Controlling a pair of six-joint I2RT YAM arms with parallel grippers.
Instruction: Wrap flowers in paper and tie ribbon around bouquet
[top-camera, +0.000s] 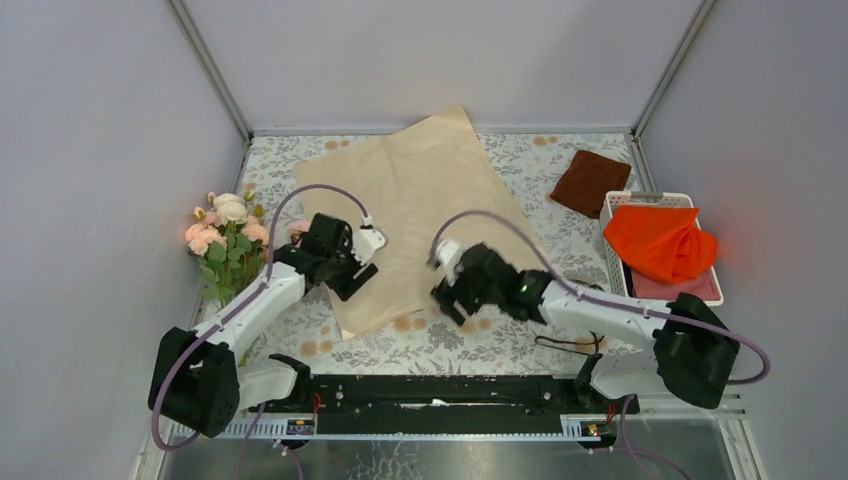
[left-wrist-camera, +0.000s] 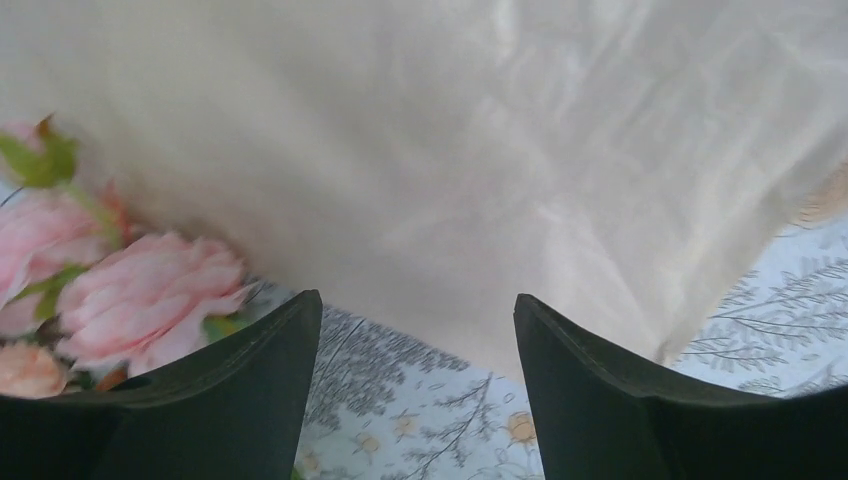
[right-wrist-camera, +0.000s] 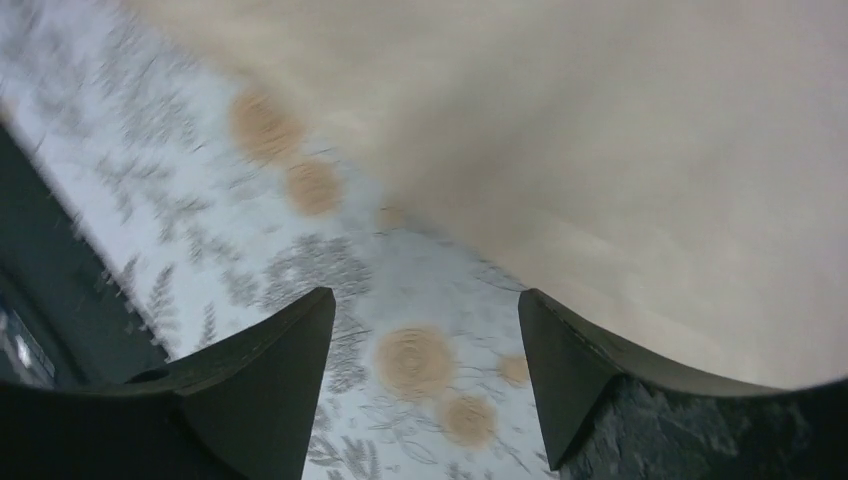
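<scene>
Floral tablecloth (top-camera: 450, 345), grey walls. Paper (top-camera: 430, 210) flat mid-table, tan side up. Flowers (top-camera: 228, 240) off sheet, at left table edge by wall. Left gripper (left-wrist-camera: 418, 310) low at sheet's left edge, near blooms; right gripper (right-wrist-camera: 425, 305) low at sheet's near right edge. Both jaws spread, holding nothing. Likely step: fetch flowers. Left arm best placed; pinch stems low, spare blooms, lay diagonally, heads past corner

Tan paper (top-camera: 430, 200), pink-and-cream flowers (top-camera: 228, 232)

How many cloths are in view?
2: a brown cloth on the table at far right, an orange cloth in the white basket beside it; something pink beneath may be a third.
</scene>
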